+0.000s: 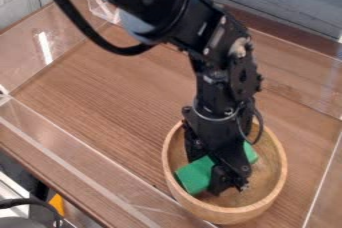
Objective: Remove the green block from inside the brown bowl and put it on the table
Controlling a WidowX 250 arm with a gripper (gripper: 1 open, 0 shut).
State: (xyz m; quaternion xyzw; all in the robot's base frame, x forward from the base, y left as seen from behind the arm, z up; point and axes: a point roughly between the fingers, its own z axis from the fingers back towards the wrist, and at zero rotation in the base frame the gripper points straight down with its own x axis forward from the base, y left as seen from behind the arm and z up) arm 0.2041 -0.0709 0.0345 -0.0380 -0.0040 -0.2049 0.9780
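Green against pale wood: the green block [206, 170] sits inside the brown bowl [271, 198], toward the bowl's near-left part, and my gripper [225, 168] reaches straight down into that same bowl. From this single camera view, my fingers [241, 175] stand on either side of the block with the jaws closed on it. They look closed against its sides, though I cannot tell whether the block is lifted off the bowl's floor or resting on it. My black arm [174, 17] rises from the bowl toward the upper left. The bowl rests on the table [107, 92], near its front-right corner, close to the clear plastic wall [80, 172] along the near edge.
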